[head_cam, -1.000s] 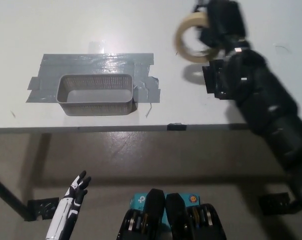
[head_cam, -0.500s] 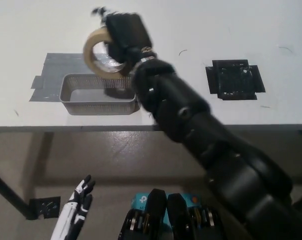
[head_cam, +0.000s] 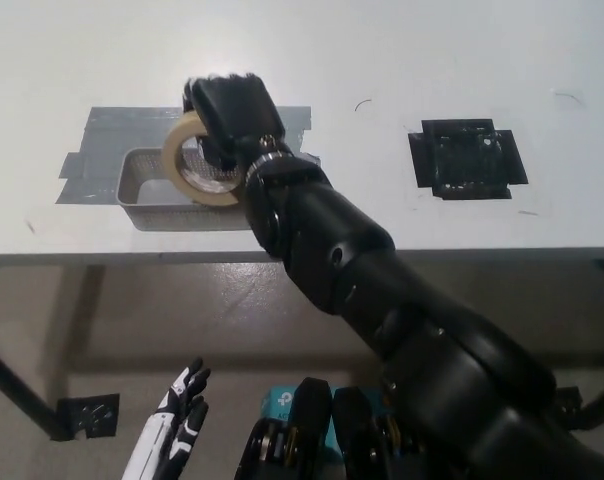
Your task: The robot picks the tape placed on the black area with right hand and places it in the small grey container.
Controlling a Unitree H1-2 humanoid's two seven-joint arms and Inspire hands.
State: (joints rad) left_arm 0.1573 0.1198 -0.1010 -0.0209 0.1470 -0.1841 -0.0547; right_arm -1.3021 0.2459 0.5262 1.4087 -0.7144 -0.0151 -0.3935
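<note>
Brownish floor is seen below the near edge of a white worktop [head_cam: 312, 50], which fills the upper half of the head view. Nearest, at about 7 o'clock at the bottom edge, the white left hand [head_cam: 177, 430] rests low with its fingers apart and nothing held. From 5 o'clock the black right arm [head_cam: 382, 300] is stretched up and across toward 11 o'clock, over the worktop's edge. At its end the right hand [head_cam: 232, 120] is closed on a roll of beige tape [head_cam: 197, 160]. The roll is held upright, its open centre facing the camera; its right part is covered by the fingers, while its left arc juts out at 9 o'clock from the hand. The tape is held directly over the small grey container [head_cam: 147, 195], a mesh basket; whether it touches the basket cannot be told. The container sits on a patch of grey tape [head_cam: 107, 130] stuck to the worktop. Farther right, at about 2 o'clock, the black area [head_cam: 467, 160] is seen.
</note>
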